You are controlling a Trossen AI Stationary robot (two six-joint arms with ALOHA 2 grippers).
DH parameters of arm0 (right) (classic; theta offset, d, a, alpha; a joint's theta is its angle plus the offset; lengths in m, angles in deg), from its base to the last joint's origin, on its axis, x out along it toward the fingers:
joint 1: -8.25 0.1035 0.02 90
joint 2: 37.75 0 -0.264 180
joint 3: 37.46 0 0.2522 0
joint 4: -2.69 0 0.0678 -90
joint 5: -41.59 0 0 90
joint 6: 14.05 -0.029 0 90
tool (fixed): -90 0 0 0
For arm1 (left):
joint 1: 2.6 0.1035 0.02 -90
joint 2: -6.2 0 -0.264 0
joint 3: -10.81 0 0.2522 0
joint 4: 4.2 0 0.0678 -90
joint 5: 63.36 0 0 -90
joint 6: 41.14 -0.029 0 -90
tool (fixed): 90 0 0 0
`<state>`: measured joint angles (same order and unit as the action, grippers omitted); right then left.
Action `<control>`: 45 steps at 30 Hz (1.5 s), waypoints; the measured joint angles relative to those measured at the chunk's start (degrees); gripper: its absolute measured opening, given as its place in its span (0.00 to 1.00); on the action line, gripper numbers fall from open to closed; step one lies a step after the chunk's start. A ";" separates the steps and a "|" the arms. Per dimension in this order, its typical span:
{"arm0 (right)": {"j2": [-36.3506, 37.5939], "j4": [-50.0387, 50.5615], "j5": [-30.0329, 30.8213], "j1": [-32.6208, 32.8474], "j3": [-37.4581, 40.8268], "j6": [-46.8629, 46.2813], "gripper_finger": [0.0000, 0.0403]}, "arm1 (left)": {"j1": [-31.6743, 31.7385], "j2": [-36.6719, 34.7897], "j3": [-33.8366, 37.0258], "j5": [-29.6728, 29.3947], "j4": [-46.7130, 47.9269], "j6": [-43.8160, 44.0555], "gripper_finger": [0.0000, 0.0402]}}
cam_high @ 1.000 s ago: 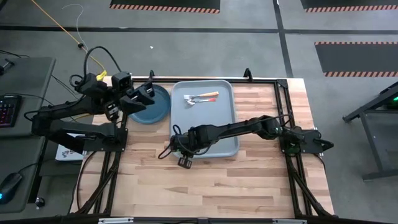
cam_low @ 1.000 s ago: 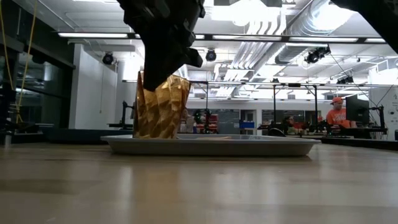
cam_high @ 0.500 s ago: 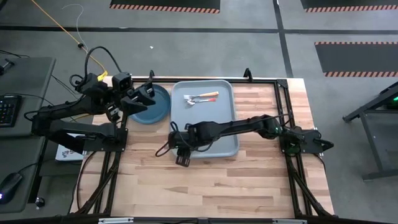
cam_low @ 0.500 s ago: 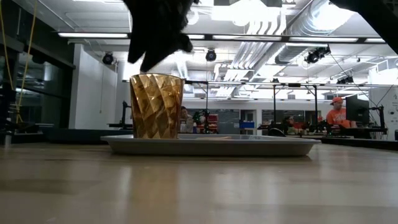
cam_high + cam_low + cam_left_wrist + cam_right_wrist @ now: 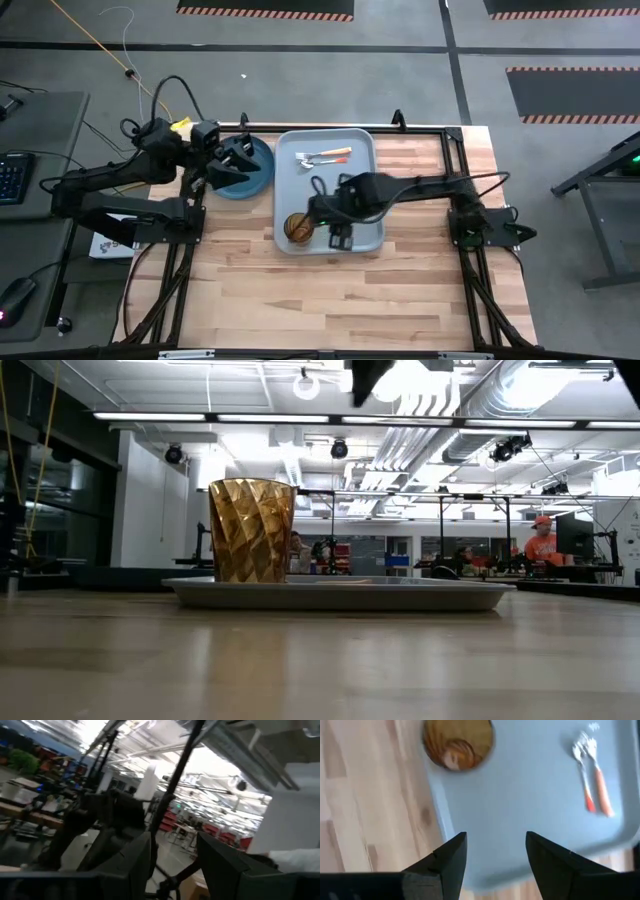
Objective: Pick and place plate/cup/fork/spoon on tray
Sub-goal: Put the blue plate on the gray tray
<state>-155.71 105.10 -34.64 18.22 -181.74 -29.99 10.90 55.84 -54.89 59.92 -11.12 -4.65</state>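
The amber cup (image 5: 298,228) (image 5: 252,530) stands upright on its base in the near left corner of the grey-blue tray (image 5: 360,180) (image 5: 400,594). The fork (image 5: 601,790) and the spoon (image 5: 585,790) lie side by side on the tray's far part (image 5: 322,157). The dark blue plate (image 5: 252,172) rests on the table left of the tray. My right gripper (image 5: 330,222) (image 5: 495,850) hangs open above the tray, right of the cup, pointing down. My left gripper (image 5: 222,162) (image 5: 175,855) is open above the plate's left side, holding nothing.
Bare wooden table (image 5: 330,290) lies on the near side of the tray and to its right. A black frame rail (image 5: 455,170) borders the table's right side. People work at benches in the room behind (image 5: 540,545).
My right gripper has let go of the cup, risen clear of it and gone toward the table's right over the tray. The cup, which was tilted in the fingers, now stands upright and alone on the tray.
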 joint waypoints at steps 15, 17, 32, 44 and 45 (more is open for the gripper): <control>57.81 -40.94 1.71 -0.63 77.88 -37.62 0.48 | 9.95 6.93 -7.50 -27.22 44.81 -5.09 0.37; 63.14 -45.87 0.97 -0.54 84.01 -38.03 0.48 | 13.55 8.97 -11.11 -30.91 58.09 -7.61 0.37; 76.50 -51.11 -2.32 -1.04 96.61 -28.10 0.48 | 3.16 18.23 7.54 -30.63 67.50 8.17 0.37; 76.33 -51.18 1.49 -1.04 96.61 -27.52 0.48 | 6.01 28.38 7.82 -39.98 67.28 -4.90 0.37; 76.33 -51.20 2.15 -1.04 96.61 -27.72 0.48 | 6.59 29.64 7.82 -40.44 67.26 -6.15 0.37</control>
<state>-79.38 53.91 -32.49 17.18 -85.13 -57.71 17.49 85.49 -47.07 19.47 56.14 -10.80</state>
